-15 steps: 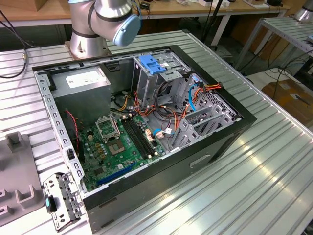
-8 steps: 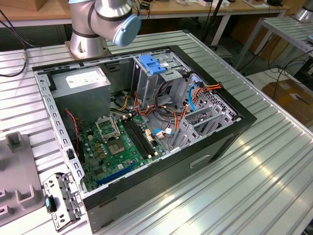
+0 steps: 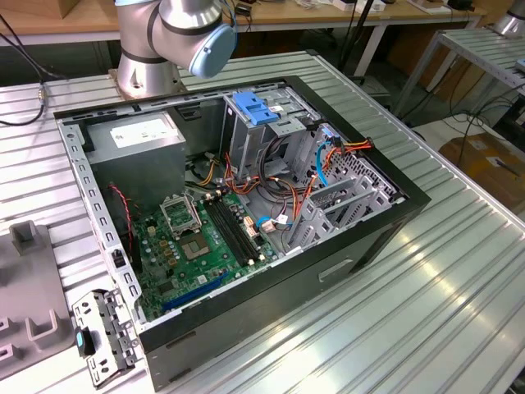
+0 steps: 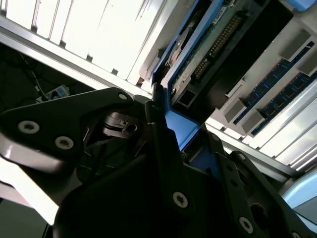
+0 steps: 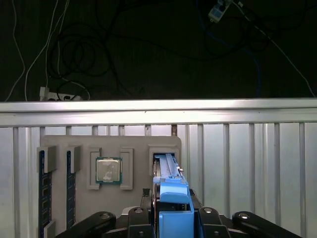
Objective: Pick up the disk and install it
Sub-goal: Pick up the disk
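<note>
**Disk clamped in gripper at tray slot**

Item: disk, standing on edge in the end slot of the grey tray; in the first wrist view it is seen edge-on, with its blue rail uppermost; in the second wrist view the disk shows a green circuit board and a row of connector pins beside the blue rail.

Gripper: black fingers pressed against both sides of the disk's blue rail, pinching it; in the second wrist view the gripper has one thin finger flat against the rail.

Tray contents, first wrist view: processor in a square pocket next to the disk's slot; two memory sticks on edge in the slots at the tray's other end; the sticks also appear in the second wrist view.

Tray position: on the ribbed bench, close to one edge; dark floor with cables beyond.

Exterior view: arm based at a corner of the bench; open computer case lying mid-bench, with motherboard, power supply and drive cage with a blue latch inside; tray at the bench edge on the exterior view's left; metal bracket between tray and case.
</note>
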Robot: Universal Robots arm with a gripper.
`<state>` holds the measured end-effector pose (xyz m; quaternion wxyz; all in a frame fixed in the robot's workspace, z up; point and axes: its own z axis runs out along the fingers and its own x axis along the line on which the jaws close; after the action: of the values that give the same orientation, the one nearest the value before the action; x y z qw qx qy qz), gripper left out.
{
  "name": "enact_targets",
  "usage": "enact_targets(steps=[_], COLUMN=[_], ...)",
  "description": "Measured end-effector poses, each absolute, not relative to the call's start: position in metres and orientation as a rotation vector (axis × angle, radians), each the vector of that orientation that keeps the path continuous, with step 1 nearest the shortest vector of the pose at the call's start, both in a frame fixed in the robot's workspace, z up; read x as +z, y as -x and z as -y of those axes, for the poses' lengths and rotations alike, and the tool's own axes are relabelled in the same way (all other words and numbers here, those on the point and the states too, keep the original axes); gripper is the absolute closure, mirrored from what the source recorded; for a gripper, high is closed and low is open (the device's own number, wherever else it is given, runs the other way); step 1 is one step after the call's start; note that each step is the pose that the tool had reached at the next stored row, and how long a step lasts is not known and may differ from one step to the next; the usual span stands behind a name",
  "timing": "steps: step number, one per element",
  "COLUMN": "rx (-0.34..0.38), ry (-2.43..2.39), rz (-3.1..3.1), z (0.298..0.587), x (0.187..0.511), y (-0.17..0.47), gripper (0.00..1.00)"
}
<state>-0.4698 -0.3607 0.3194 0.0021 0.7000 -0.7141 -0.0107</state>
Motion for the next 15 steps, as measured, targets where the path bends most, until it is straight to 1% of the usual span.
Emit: enact_targets(steps=[9,15], rx=[-0.028,-0.026], ry=[-2.194,-2.193], rz=[2.238,2.237], z=[0.361,0.361], x=[0.334,0.334], y=[0.47,0.47], gripper=[0.63,0.63])
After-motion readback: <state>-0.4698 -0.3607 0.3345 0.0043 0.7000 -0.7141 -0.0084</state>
